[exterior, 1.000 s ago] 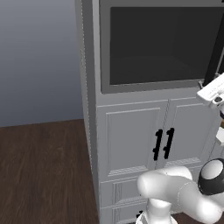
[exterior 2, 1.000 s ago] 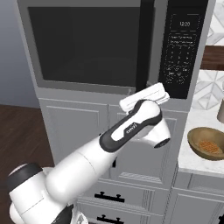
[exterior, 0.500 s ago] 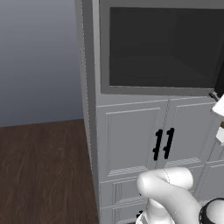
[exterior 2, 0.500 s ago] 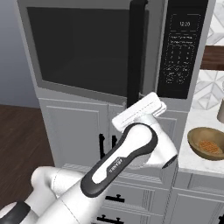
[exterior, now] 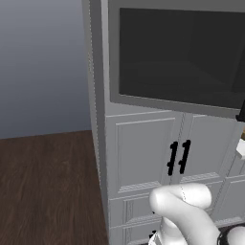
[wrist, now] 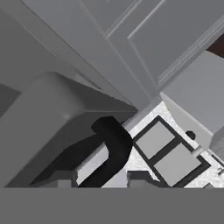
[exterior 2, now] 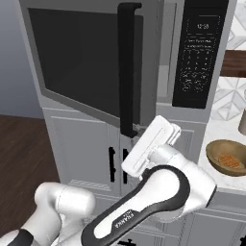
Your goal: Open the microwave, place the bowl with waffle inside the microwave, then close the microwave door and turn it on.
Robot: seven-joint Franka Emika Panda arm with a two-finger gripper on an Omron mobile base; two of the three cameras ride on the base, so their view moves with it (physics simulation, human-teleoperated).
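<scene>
The microwave [exterior 2: 192, 62] is sitting built into the grey cabinet column, its dark keypad panel [exterior 2: 197, 57] facing out on the right. The microwave door [exterior 2: 86, 57] is standing partly swung out from the body, dark glass framed in grey, with the long black bar handle [exterior 2: 128, 67] running down its free edge. In the left base view the door [exterior: 177, 52] is showing as a wide dark pane angled out over the grey cupboard doors [exterior: 158, 153] with their small black handles [exterior: 178, 157]. The gripper [wrist: 103, 177] is sitting at the lower end of the handle: in the hand view the black bar [wrist: 109, 148] is passing between the two fingertips [wrist: 61, 178], which are sitting either side of it with the jaws only partway closed; whether the pads are actually pressing on the bar cannot be told. From the right base view the white hand [exterior 2: 151, 144] is tucked just below and beside the handle's bottom end. The brown bowl [exterior 2: 229, 158] with the waffle [exterior 2: 228, 161] in it is resting on the counter [exterior 2: 226, 134] to the right of the microwave, well apart from the gripper.
</scene>
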